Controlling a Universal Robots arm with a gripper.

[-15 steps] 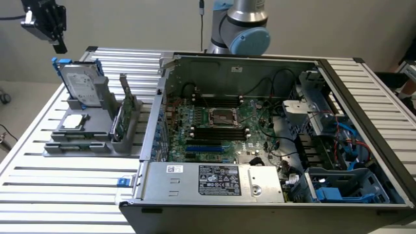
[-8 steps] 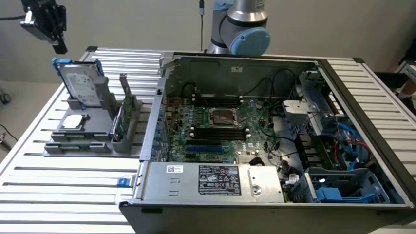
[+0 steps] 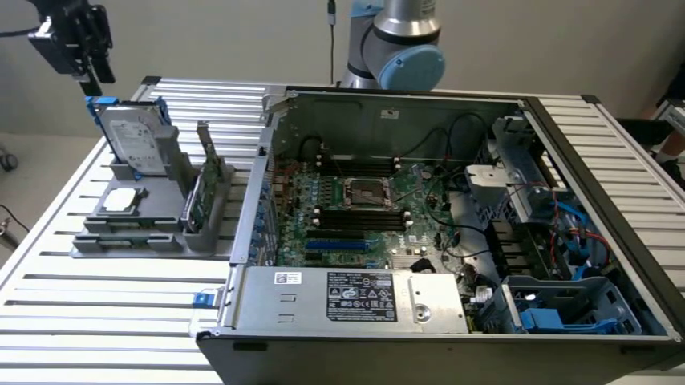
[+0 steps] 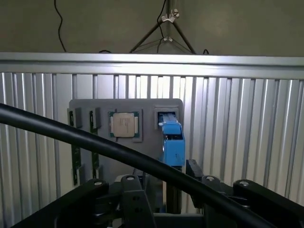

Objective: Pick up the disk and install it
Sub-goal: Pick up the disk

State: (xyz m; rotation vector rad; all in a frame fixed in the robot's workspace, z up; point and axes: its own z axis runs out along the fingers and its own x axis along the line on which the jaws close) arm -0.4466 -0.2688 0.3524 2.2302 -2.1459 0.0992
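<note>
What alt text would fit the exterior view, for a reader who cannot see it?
The robot's hand hangs above a disk that stands upright in a grey holder on a slatted metal table, at the exterior view's left. To the exterior view's right lies an open computer case, its green circuit board exposed.

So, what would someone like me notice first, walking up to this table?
Most likely the big open computer case filling the middle and the exterior view's right, its green motherboard laid bare. Next, at the exterior view's left, the disk in its blue carrier stands upright in a grey holder on the slatted table. Behind the case rises the robot arm, silver with a blue cap.
</note>
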